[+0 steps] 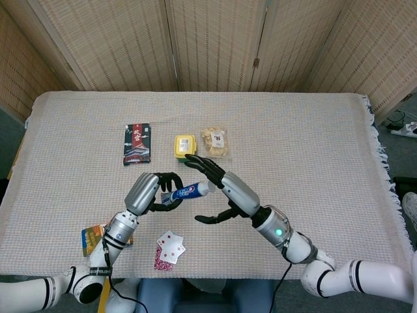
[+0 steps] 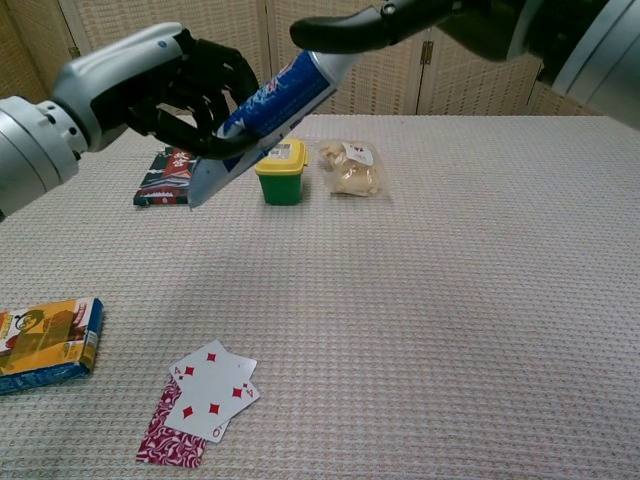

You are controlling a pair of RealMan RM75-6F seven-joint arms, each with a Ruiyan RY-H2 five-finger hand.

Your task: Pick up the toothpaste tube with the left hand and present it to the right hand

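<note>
My left hand (image 1: 150, 192) (image 2: 165, 90) grips the blue and white toothpaste tube (image 1: 185, 193) (image 2: 262, 108) above the table, its cap end pointing toward my right hand. My right hand (image 1: 221, 189) (image 2: 400, 20) hovers open just beyond the tube's cap end, fingers spread above and below it. In the head view the fingertips (image 1: 195, 161) sit close to the tube; I cannot tell whether they touch it.
A yellow-lidded green tub (image 1: 185, 147) (image 2: 280, 172) and a snack bag (image 1: 215, 142) (image 2: 350, 168) lie behind the hands. A dark packet (image 1: 137, 143) (image 2: 162, 176) lies back left. Playing cards (image 1: 169, 249) (image 2: 205, 400) and a yellow-blue box (image 1: 96, 238) (image 2: 45, 343) lie near the front edge.
</note>
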